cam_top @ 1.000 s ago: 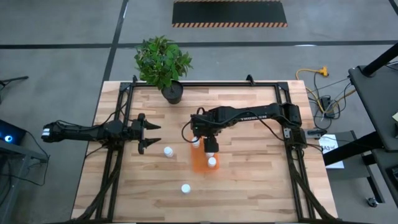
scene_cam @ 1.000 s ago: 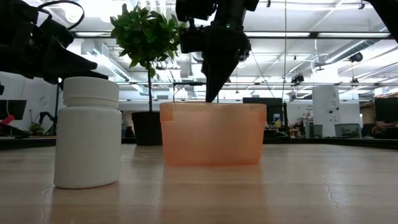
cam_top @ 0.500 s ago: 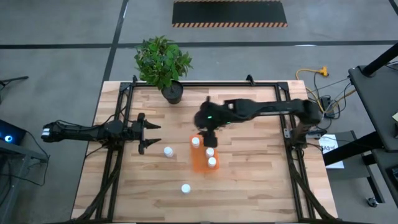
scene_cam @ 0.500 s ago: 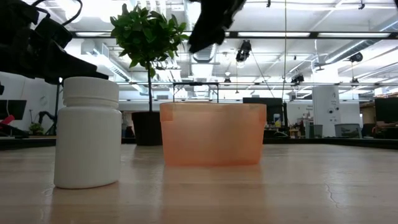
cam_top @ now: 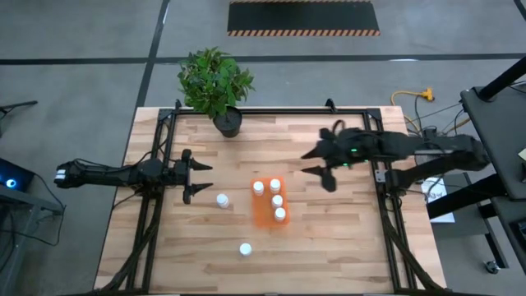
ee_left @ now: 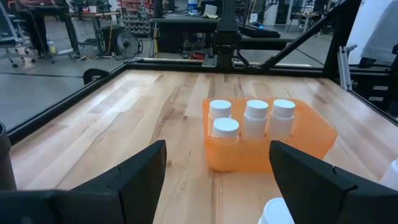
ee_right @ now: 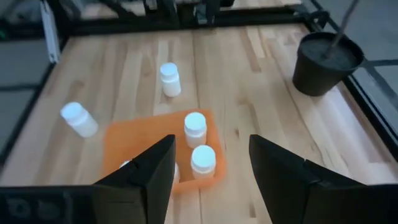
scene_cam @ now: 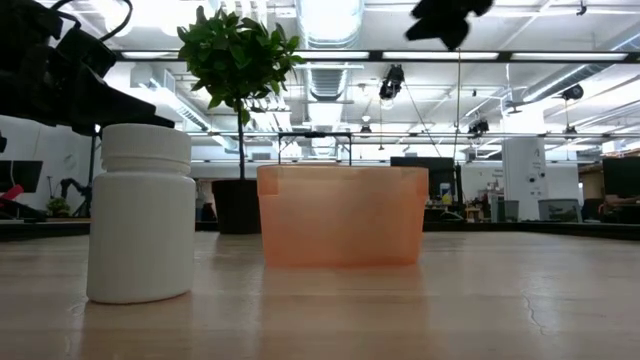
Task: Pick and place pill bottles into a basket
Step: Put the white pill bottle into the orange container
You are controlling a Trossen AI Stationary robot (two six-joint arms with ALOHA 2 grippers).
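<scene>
The orange basket point(cam_top: 265, 220) stands mid-table and holds several white pill bottles point(cam_top: 277, 200) upright; they show in the left wrist view too point(ee_left: 256, 118). Two more bottles stand on the wood: one left of the basket point(cam_top: 222, 200), one toward the near edge point(cam_top: 245, 248), large in the low view point(scene_cam: 140, 212). My right gripper point(cam_top: 319, 169) hangs open and empty in the air right of the basket, slanting down toward it point(ee_right: 211, 149). My left gripper point(cam_top: 199, 178) waits open at the table's left, level, pointing at the basket point(ee_left: 217, 152).
A black plant pot point(cam_top: 228, 123) with a green plant stands at the far edge, left of centre. Black frame rails point(cam_top: 382, 177) run along the table's sides. Bare wood lies between the basket and the right rail.
My right gripper has risen from just above the basket and drawn back toward the table's right edge, tipping from pointing down to a shallower slant. Its fingers stay apart and empty. The bottles in the basket stand as they were.
</scene>
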